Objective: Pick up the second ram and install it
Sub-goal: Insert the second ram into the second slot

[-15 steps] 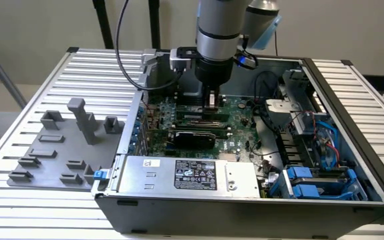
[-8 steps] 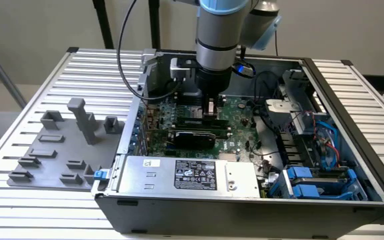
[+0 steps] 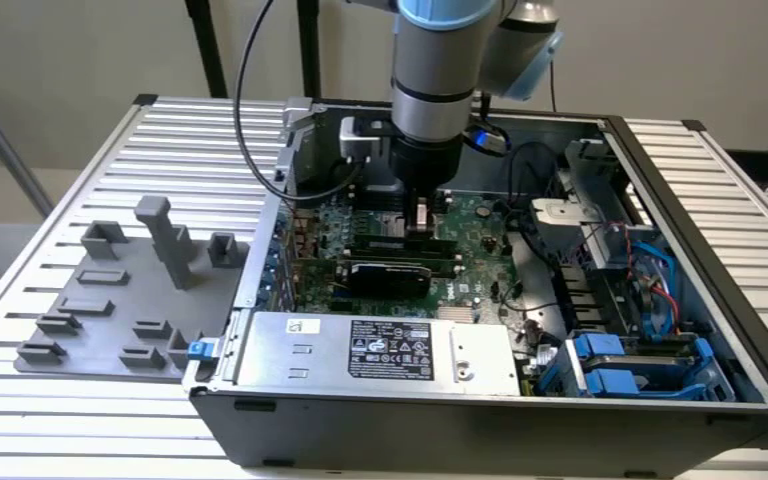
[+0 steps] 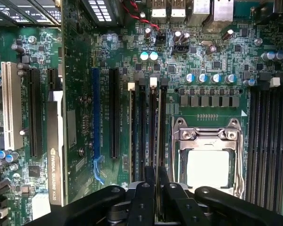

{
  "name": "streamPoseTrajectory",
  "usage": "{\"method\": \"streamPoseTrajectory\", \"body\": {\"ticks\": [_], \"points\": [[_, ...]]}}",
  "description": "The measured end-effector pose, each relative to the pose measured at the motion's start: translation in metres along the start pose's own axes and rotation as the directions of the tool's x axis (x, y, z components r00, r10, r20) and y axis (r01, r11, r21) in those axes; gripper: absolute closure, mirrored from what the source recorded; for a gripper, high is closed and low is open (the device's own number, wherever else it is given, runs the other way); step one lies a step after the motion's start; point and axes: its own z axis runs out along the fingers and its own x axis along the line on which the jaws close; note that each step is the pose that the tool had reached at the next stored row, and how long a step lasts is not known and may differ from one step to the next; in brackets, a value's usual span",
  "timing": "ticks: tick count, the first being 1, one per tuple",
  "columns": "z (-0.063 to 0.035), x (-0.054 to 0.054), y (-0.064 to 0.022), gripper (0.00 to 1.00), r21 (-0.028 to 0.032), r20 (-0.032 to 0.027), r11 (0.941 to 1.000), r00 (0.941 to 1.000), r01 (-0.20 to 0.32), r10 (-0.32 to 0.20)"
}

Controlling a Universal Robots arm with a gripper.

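My gripper (image 3: 420, 218) reaches straight down into the open computer case, over the green motherboard (image 3: 478, 225). In the wrist view its two black fingers (image 4: 150, 181) stand close together, and the gripper (image 4: 156, 173) is shut on the second ram (image 4: 155, 141). The ram shows edge-on as a thin dark strip running away from the fingertips. It lies in line with one of the black memory slots beside the CPU socket (image 4: 207, 165), and a white slot latch (image 4: 153, 83) sits at its far end. How deep the ram sits in the slot is not visible.
A graphics card (image 4: 55, 150) stands in an expansion slot nearby. The silver power supply (image 3: 371, 350) fills the case's front, with blue drive bays (image 3: 624, 365) and black cables (image 3: 531, 190) at the exterior view's right. A grey fixture (image 3: 131, 300) lies outside the case at the left.
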Motion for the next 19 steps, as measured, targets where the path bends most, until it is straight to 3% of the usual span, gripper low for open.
{"method": "streamPoseTrajectory", "body": {"ticks": [8,19], "points": [[0.0016,0.0,0.0009,1.0,0.0058,-0.0118,1.0,0.9999,0.006,-0.006],[0.0049,-0.0001,0.0023,1.0,0.0058,-0.0125,0.9998,0.9998,0.016,-0.016]]}}
